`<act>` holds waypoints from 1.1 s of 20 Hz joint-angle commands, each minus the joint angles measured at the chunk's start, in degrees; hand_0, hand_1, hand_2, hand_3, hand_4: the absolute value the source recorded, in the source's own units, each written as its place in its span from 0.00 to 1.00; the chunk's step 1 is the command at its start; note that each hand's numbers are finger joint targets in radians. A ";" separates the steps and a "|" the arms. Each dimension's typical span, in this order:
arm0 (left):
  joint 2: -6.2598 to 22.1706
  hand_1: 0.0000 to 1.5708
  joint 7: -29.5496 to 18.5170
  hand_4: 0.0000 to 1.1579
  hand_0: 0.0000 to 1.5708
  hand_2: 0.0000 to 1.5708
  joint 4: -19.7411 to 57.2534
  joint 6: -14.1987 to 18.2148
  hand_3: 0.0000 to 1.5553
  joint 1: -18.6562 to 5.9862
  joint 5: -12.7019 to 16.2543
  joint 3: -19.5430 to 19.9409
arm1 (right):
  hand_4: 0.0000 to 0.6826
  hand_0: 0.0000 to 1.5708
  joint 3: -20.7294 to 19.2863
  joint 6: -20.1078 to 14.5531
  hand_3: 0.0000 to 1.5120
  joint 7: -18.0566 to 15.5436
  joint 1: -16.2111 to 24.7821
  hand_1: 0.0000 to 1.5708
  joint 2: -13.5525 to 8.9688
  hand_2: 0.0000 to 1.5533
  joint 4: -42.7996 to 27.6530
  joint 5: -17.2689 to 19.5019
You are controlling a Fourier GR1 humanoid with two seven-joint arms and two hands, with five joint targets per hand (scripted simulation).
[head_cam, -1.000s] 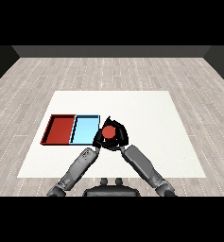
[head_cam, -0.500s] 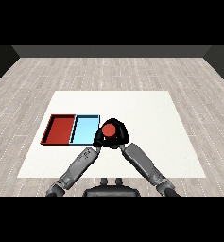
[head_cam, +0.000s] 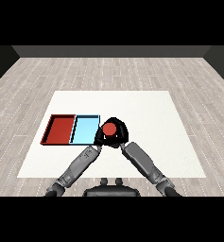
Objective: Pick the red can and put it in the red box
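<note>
The red can [head_cam: 108,128] stands upright, held a little above the table just right of the light blue tray [head_cam: 85,124]. My right hand [head_cam: 123,133] is curled round the can from the right and behind, and the can's red top shows inside the black hand. The red tray [head_cam: 60,130] lies left of the blue one, sharing a wall with it. My left hand [head_cam: 98,138] sits close against the can's left side, at the blue tray's near right corner, and is partly hidden there.
Both trays hold nothing. The white table [head_cam: 151,113] stretches far to the right and behind the trays. Both grey forearms come in from the lower edge and meet near the can.
My right hand has carried the can a little farther from me. My left hand has hardly moved.
</note>
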 commanded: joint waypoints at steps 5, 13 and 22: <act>-1.90 1.00 -2.56 0.75 1.00 0.97 2.45 1.71 0.92 -1.66 2.79 -0.71 | 0.80 0.97 4.57 -2.94 0.92 -2.73 3.31 0.97 1.20 0.94 -1.76 0.81; -1.92 1.00 -3.49 0.98 1.00 1.00 -0.30 1.10 0.96 -0.80 2.20 -0.03 | 0.00 0.00 0.26 4.11 0.00 -0.02 1.65 0.00 1.21 0.00 -2.81 0.05; -1.95 1.00 -4.37 0.99 1.00 1.00 2.42 3.37 0.96 -2.64 2.57 -1.52 | 0.00 0.00 -2.76 4.98 0.00 0.52 1.91 0.00 1.21 0.00 -2.91 3.52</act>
